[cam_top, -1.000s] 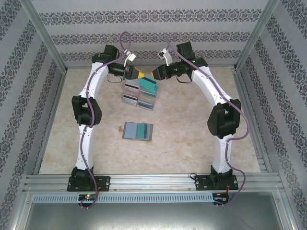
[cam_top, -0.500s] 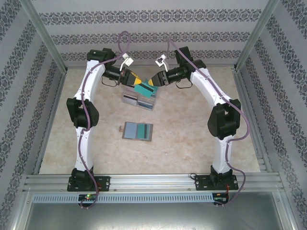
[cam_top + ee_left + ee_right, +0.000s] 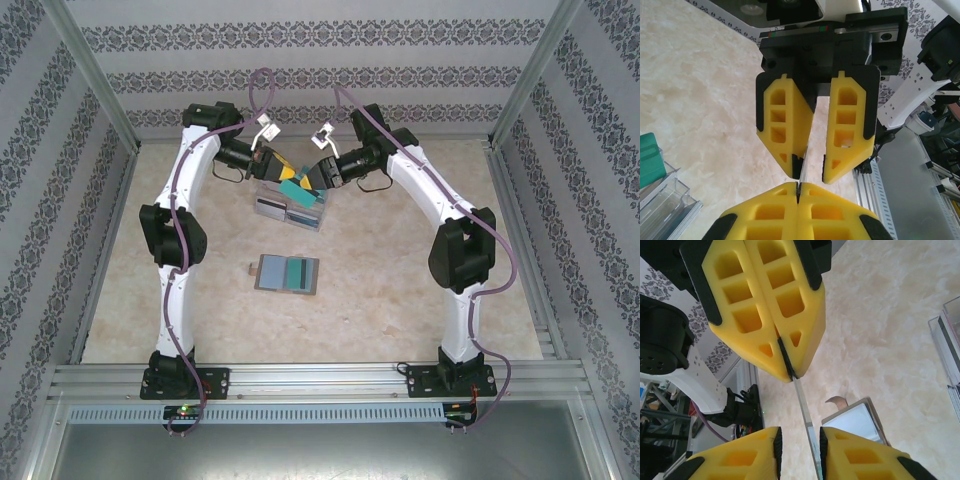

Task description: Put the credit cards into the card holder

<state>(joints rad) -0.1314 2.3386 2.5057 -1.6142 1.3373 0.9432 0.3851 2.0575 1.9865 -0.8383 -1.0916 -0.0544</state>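
Note:
A teal credit card [image 3: 297,184] hangs above the clear tray, between the two grippers. My left gripper [image 3: 283,172] is shut on one end of it; in the left wrist view the yellow pads [image 3: 799,186] pinch its thin edge. My right gripper [image 3: 308,180] faces it from the right. In the right wrist view its jaws [image 3: 799,450] stand a little apart, with the card's edge [image 3: 804,408] running between them close to the right pad. The card holder [image 3: 288,273] lies open on the table with a teal card in its right half, and appears below [image 3: 855,421].
The clear compartment tray [image 3: 290,207] holds several more cards directly under the grippers, including a teal one [image 3: 650,155]. A metal rail [image 3: 320,378] runs along the near edge, and patterned walls close in the back and sides.
The right gripper has moved left onto the card held by the left gripper, and its jaws have narrowed around it. The left gripper has stayed shut on the card.

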